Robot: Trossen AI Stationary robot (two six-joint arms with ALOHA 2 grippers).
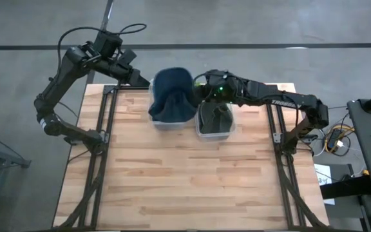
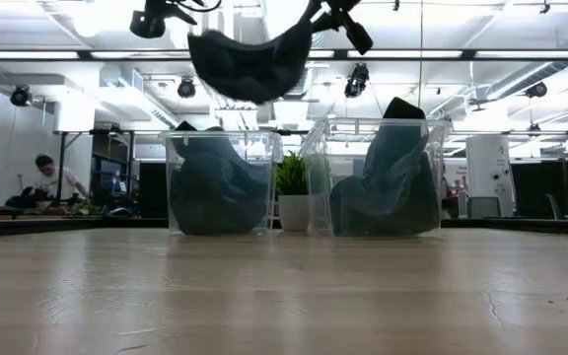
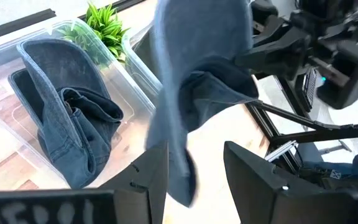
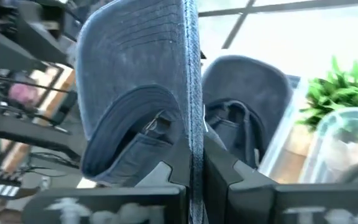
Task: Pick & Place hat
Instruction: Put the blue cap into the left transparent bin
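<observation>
A: Nearest in the low view lies the bare wooden desk (image 2: pixel 284 286). What sits beyond it?

B: Two clear plastic bins (image 2: pixel 220 182) mid-frame, each holding a slumped denim hat, with a small green plant (image 2: pixel 291 176) between them.

A: And the task's hat (image 1: pixel 172 93)?

B: It hangs at the top centre, above the left bin, soft dark-blue denim held by the right arm alone, likely so it drops in open. The right gripper (image 4: pixel 194 171) has its jaws closed on the hat's edge. The left gripper (image 3: pixel 194 171) has its jaws parted, with fabric hanging between them.
</observation>
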